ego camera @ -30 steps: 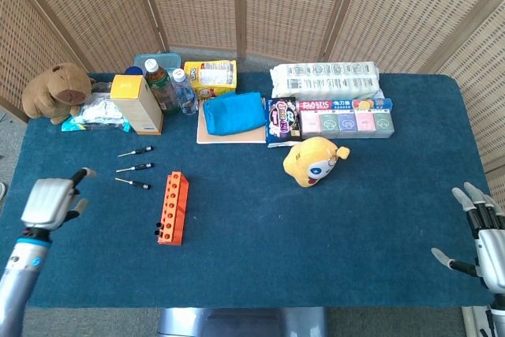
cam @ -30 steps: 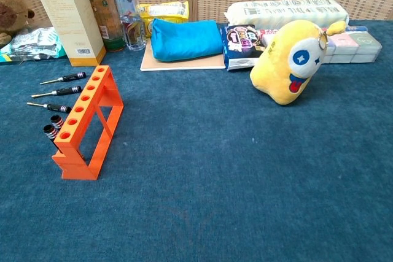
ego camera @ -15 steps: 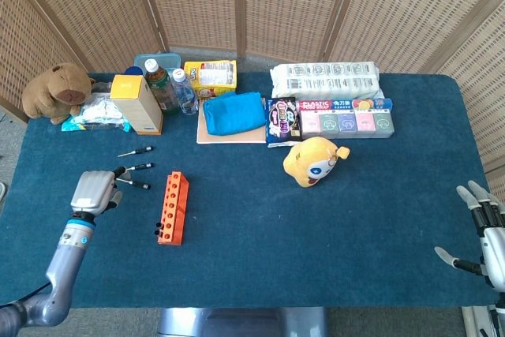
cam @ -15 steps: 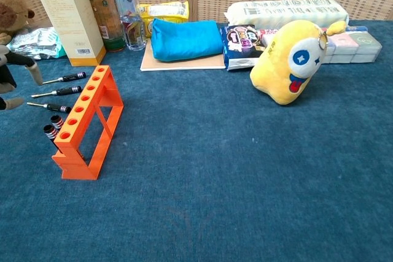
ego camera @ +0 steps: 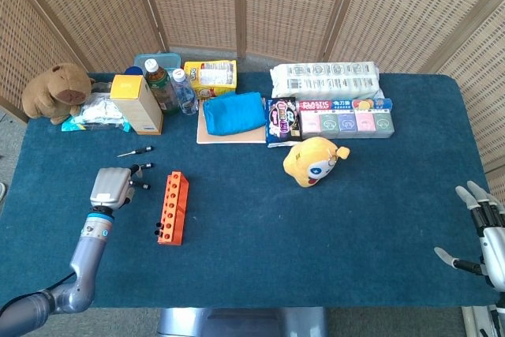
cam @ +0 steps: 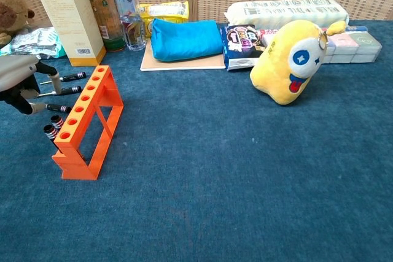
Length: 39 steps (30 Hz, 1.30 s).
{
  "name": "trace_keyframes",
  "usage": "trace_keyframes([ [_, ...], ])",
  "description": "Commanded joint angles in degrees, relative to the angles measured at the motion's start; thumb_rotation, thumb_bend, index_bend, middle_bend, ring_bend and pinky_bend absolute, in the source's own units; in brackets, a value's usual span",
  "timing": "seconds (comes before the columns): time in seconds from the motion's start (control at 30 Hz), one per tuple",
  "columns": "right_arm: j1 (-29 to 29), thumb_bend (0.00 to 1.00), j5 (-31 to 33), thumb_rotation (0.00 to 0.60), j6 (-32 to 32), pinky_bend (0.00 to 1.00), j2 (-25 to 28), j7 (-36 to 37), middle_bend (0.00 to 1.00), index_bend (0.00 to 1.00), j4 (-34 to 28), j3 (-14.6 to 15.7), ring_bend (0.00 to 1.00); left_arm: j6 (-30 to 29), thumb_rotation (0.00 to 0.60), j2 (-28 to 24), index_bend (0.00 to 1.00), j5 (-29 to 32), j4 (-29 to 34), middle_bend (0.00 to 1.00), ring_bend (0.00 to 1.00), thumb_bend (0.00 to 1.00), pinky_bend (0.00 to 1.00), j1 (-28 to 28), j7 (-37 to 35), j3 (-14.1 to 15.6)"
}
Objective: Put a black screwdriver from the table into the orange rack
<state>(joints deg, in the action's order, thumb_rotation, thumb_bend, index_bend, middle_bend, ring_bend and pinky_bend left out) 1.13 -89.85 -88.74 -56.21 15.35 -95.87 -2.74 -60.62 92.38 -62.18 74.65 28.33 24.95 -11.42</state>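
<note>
Three black-handled screwdrivers lie on the blue cloth left of the orange rack (ego camera: pixel 173 207) (cam: pixel 86 121): a far one (ego camera: pixel 136 151) (cam: pixel 72 77), a middle one (cam: pixel 64 90) and a near one (cam: pixel 58 108). My left hand (ego camera: pixel 110 187) (cam: pixel 21 81) hovers over their metal shafts, its fingers (cam: pixel 52 77) apart with the near screwdriver lying between them; I see no grip on it. In the head view the hand covers most of the middle and near ones. Two black handles (cam: pixel 53 126) stick out of the rack's near end. My right hand (ego camera: pixel 483 236) is spread at the table's right edge, holding nothing.
Along the back stand a yellow carton (ego camera: pixel 136 103), two bottles (ego camera: pixel 170 88), a blue pouch (ego camera: pixel 233 113), snack packs (ego camera: pixel 344 120) and a brown plush (ego camera: pixel 59 91). A yellow plush toy (ego camera: pixel 314 160) sits right of centre.
My left hand has travelled right and forward from the table's left edge until it is over the screwdrivers. The right hand has barely moved.
</note>
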Motion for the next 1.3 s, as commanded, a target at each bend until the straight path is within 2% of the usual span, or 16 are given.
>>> trace_keyframes([
  [0.03, 0.0, 0.13, 0.1, 0.6, 0.1, 0.0, 0.0, 0.1, 0.01, 0.04, 0.0, 0.0, 0.0, -0.1, 0.6, 1.1, 0.43, 0.4, -1.2, 1.0, 1.0, 0.37, 1.0, 0.4, 0.5, 0.2],
  [0.27, 0.1, 0.13, 0.2, 0.6, 0.3, 0.0, 0.2, 0.4, 0.01, 0.04, 0.0, 0.0, 0.0, -0.4, 0.6, 2.7, 0.49, 0.8, -3.0, 1.0, 1.0, 0.38, 1.0, 1.0, 1.1, 0.5],
  [1.3, 0.1, 0.13, 0.2, 0.6, 0.4, 0.0, 1.1, 2.5, 0.02, 0.04, 0.0, 0.1, 0.0, -0.6, 0.6, 5.4, 0.49, 2.9, -5.1, 1.0, 1.0, 0.38, 1.0, 2.9, 5.8, 1.1],
])
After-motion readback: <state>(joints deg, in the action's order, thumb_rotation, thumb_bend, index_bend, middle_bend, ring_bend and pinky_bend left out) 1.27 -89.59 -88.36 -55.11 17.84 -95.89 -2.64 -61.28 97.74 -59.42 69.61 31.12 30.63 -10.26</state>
